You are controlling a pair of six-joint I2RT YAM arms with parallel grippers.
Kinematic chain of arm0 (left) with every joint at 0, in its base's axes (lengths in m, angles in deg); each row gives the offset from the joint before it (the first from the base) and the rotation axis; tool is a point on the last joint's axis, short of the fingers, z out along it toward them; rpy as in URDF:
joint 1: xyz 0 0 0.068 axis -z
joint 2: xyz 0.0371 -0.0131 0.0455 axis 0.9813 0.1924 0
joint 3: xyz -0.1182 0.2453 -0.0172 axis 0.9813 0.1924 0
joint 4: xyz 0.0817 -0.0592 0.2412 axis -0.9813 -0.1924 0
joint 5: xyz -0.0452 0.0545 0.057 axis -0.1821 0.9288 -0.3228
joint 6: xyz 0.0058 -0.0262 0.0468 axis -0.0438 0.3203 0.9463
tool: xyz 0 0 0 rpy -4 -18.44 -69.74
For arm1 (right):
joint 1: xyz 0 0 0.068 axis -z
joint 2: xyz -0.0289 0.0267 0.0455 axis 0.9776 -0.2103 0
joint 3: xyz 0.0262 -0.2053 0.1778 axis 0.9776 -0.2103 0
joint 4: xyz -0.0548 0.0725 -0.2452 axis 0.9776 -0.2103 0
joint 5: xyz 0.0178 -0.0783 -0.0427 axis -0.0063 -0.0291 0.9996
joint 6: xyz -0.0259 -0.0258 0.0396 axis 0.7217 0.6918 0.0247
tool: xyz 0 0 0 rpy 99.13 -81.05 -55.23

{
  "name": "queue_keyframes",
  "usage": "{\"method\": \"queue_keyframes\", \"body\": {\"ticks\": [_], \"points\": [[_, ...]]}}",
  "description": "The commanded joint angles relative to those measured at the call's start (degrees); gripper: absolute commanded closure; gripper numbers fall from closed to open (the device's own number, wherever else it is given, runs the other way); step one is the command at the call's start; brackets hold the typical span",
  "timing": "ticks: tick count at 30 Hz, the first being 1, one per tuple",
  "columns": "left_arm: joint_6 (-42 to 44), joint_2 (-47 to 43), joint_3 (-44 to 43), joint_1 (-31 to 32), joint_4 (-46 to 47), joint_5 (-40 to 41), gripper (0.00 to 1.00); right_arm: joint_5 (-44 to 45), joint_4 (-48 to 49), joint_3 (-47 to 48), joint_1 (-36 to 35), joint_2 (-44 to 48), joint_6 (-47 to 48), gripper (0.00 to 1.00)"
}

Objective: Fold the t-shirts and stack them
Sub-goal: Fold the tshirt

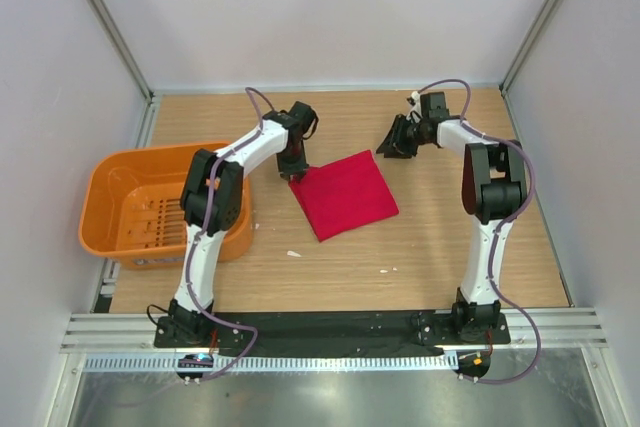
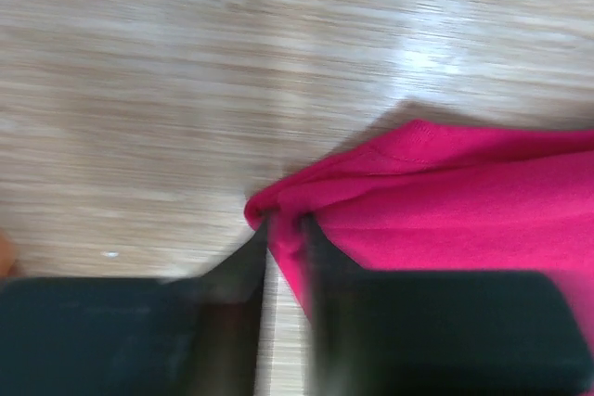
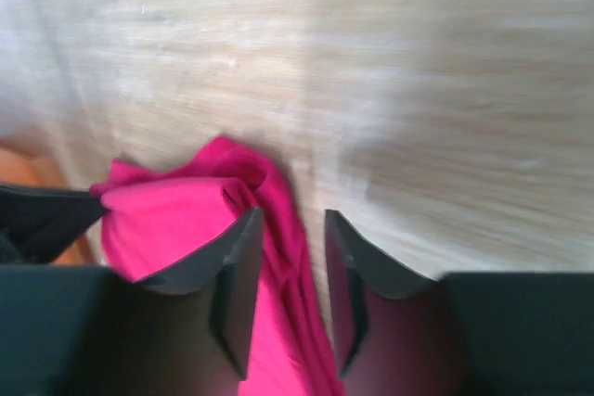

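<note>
The bright red cloth t-shirt [image 1: 345,195] lies folded square on the wooden surface [image 1: 430,242], with the left pincer [image 1: 295,173] barely parted astride its left corner and the right pincer [image 1: 390,144] slightly open by its far corner, gripping nothing.

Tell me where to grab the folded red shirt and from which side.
I'd pinch the shirt at its left corner, by the left hand, coming in from the basket side. It lies flat as a folded square, so only a corner or edge gives stacked layers to close on.
</note>
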Motion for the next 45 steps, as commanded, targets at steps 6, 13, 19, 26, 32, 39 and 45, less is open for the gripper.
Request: {"method": "queue_keyframes", "body": {"ticks": [6, 13, 19, 26, 32, 39, 45], "points": [[4.0, -12.63, 0.73, 0.14, -1.87, 12.55, 0.45, 6.84, -13.24, 8.07, 1.06, 2.73, 7.64, 0.42], [3.23, -20.46, 12.4, 0.05, 4.97, -2.8, 0.36, -2.04, -7.37, -5.71, 0.8, 11.16, 4.48, 0.3], [0.49, -20.9, 20.85, 0.4, 10.79, -12.32, 0.44, -5.73, -5.07, -11.09, -0.34, 11.19, 7.19, 0.24], [1.11, -30.12, 26.21, 1.1, 13.25, -11.62, 0.43, -4.6, -7.53, -4.43, -1.66, 4.17, 12.91, 0.19], [-0.3, -35.49, 30.96, 1.37, 13.51, -13.2, 0.43, -1.87, -10.69, 5.14, -2.1, -1.2, 15.36, 0.22], [-0.91, -42.17, 38.51, 1.46, 14.13, -13.38, 0.43, -2.49, -16.49, 14.48, -3.94, -8.06, 19.68, 0.33], [-1.62, -43.59, 40.37, 1.46, 14.66, -13.64, 0.43, -3.46, -17.46, 14.84, -6.75, -10.61, 21.0, 0.41]]}}
